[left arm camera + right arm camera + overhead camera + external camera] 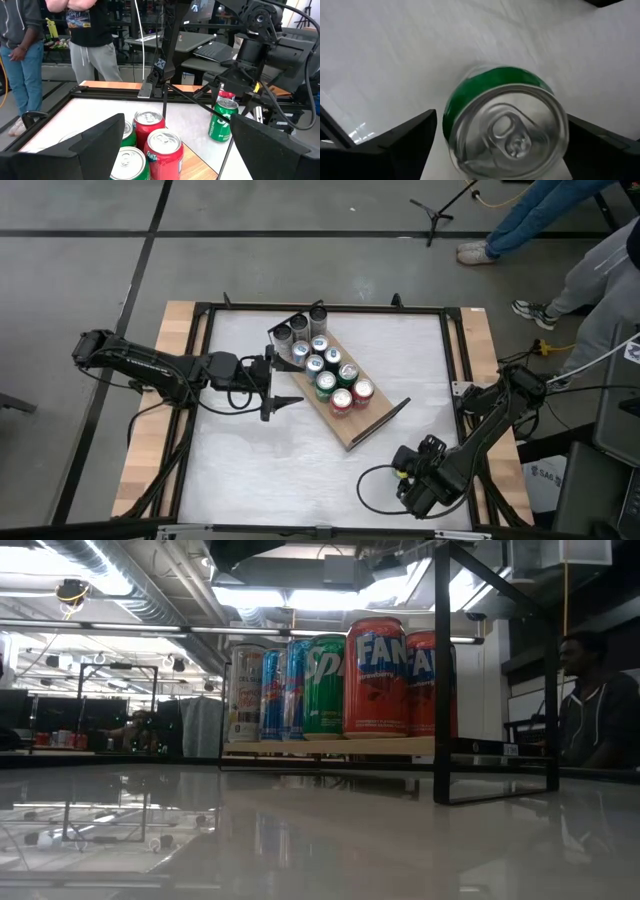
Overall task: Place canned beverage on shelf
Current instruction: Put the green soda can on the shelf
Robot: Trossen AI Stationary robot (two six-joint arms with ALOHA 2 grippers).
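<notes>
The right gripper (pixel 495 145) hangs over a green can (pixel 502 125) standing on the bench (pixel 250 460), near the right corner and well apart from the shelf (pixel 345 425). Its fingers stand wide on either side, not touching. It should centre, drop below the rim, then close squarely. The left gripper (pixel 283 388) waits wide beside the shelf.

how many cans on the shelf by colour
red cans: 2
green cans: 2
blue cans: 4
pale grey cans: 3
total: 11
</notes>
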